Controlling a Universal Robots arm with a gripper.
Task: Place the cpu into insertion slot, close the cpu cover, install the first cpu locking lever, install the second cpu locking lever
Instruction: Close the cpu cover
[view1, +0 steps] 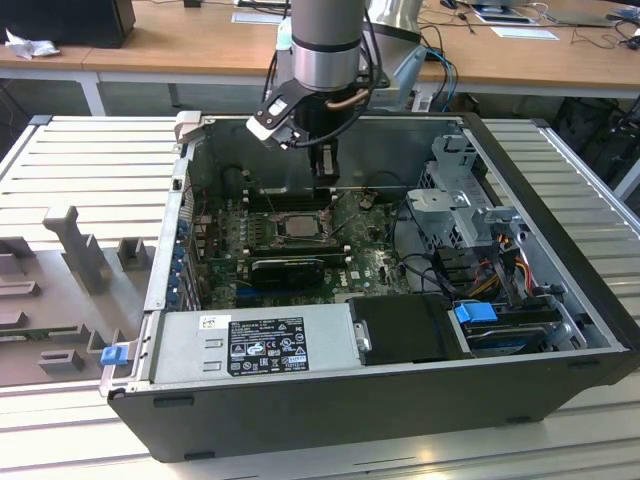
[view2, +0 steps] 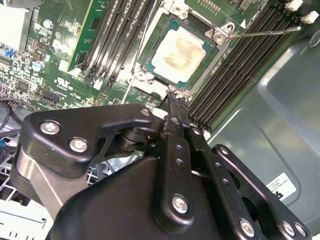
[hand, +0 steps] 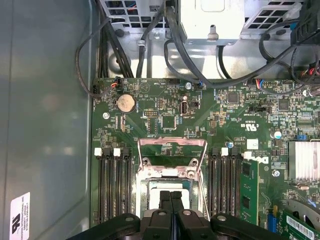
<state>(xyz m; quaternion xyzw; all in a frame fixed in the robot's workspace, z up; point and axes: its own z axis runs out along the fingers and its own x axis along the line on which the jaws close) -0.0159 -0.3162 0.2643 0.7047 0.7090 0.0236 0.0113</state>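
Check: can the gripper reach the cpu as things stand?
Probably yes. The shut gripper hangs just beside the cpu, whose pale face lies bare; nothing stands between them.

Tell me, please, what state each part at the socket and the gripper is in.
cpu: seated flat in its socket.
insertion slot: filled by the cpu.
cpu cover: open, swung up off the slot.
locking lever: unlatched, jutting away from the slot.
gripper: shut, over the cpu.
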